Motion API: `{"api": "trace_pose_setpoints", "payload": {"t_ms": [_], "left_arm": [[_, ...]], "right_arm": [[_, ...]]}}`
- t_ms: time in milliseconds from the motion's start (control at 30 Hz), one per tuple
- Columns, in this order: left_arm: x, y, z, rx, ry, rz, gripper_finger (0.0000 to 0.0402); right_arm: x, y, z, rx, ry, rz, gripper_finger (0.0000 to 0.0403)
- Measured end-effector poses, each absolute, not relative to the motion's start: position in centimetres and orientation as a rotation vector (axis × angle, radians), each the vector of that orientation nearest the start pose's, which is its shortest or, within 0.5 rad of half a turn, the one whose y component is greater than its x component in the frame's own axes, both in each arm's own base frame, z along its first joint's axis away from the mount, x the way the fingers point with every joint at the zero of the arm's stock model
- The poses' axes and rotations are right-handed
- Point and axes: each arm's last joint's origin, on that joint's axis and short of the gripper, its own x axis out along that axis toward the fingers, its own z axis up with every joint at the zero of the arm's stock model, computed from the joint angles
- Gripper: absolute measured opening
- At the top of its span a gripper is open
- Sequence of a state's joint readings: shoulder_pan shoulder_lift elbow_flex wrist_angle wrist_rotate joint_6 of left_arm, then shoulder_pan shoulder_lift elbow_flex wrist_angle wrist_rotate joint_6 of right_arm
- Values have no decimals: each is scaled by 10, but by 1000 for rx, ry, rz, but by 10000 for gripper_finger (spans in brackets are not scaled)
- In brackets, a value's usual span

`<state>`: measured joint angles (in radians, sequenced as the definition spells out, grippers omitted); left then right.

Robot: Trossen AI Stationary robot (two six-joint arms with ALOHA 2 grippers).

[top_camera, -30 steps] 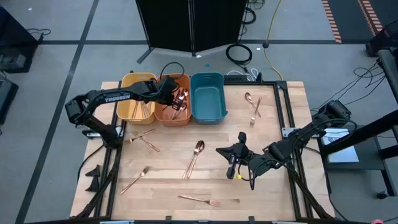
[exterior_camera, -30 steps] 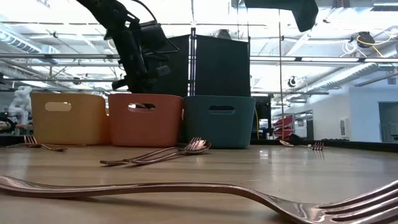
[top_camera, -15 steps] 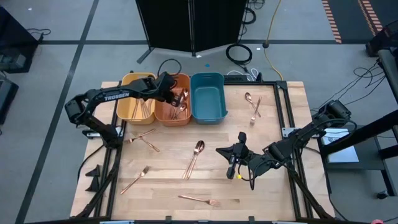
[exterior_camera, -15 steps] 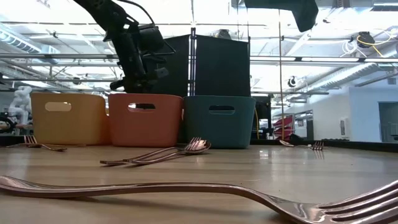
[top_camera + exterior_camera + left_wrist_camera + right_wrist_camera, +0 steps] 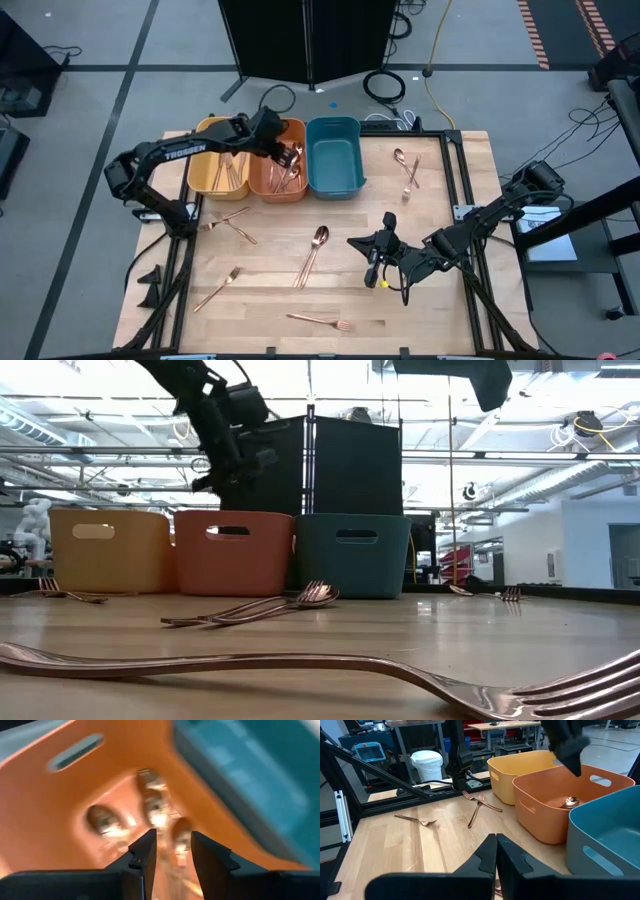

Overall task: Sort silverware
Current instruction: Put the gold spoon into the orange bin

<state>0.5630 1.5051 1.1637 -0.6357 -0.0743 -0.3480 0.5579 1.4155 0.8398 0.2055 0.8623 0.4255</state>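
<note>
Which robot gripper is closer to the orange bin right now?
Left. The left gripper hangs open right over the orange bin; the right gripper sits shut, high over mid-table, well clear of it.

Colours I'm seeing across the table

I'm looking at a yellow bin (image 5: 216,160), an orange bin (image 5: 278,178) and a teal bin (image 5: 334,157) glowing against the pale wood table (image 5: 440,310); the silverware (image 5: 312,252) is gleaming copper-rose, and the blurred pieces in the orange bin are probably matching.

Overhead, table-level, two wrist views
</note>
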Motion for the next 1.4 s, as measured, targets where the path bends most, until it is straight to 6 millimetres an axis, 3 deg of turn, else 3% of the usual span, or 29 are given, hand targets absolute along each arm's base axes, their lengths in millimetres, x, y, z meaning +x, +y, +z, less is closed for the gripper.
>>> {"api": "trace_pose_setpoints", "payload": {"t_ms": [200,333,500,667,767,967,1133,1400], "left_arm": [[283,131,274,-471,867,479,116],[300,90,272,-354,875,358,116],[315,30,272,-253,761,242,116],[319,-34,245,-250,624,154,116],[307,-61,218,-228,611,128,116],[291,-78,179,-423,620,172,116],[302,-83,167,-514,660,79,116],[330,-87,154,-484,783,119,116]], "right_arm": [[264,139,248,158,233,-357,0],[262,138,243,142,276,-369,0],[258,133,234,128,347,-402,0],[253,124,223,136,437,-474,0],[247,119,212,119,492,-520,0],[242,102,202,190,609,-605,0],[244,92,199,262,656,-621,0],[254,86,210,238,648,-610,0]]}}
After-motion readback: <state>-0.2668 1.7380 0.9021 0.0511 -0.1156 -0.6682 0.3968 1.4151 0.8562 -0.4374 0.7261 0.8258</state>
